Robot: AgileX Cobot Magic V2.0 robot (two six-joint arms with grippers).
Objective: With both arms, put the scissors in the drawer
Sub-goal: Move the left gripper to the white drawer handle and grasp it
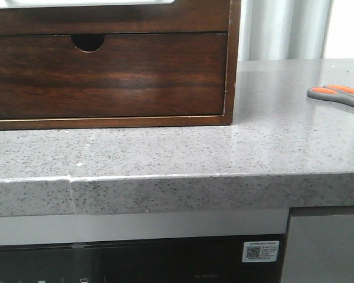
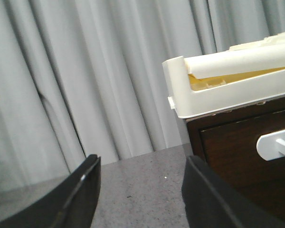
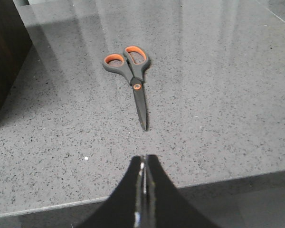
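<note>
The scissors (image 1: pixel 336 94), grey handles with orange-lined loops, lie flat on the counter at the far right, partly cut off by the edge of the front view. In the right wrist view the scissors (image 3: pixel 133 78) lie closed, blade tips pointing at my right gripper (image 3: pixel 145 159), which is shut and empty a short way off, near the counter's front edge. The drawer (image 1: pixel 106 17) is the dark wood band at the cabinet's top, with a white strip above it. My left gripper (image 2: pixel 142 161) is open and empty over the counter beside the cabinet (image 2: pixel 237 152). Neither gripper shows in the front view.
A lower drawer front (image 1: pixel 106 76) with a half-round notch fills the cabinet's face. A cream tray (image 2: pixel 218 85) sits on top of the cabinet, and a white handle (image 2: pixel 275 142) is on its dark front. Grey curtains hang behind. The speckled grey counter (image 1: pixel 224 153) ends at a front edge.
</note>
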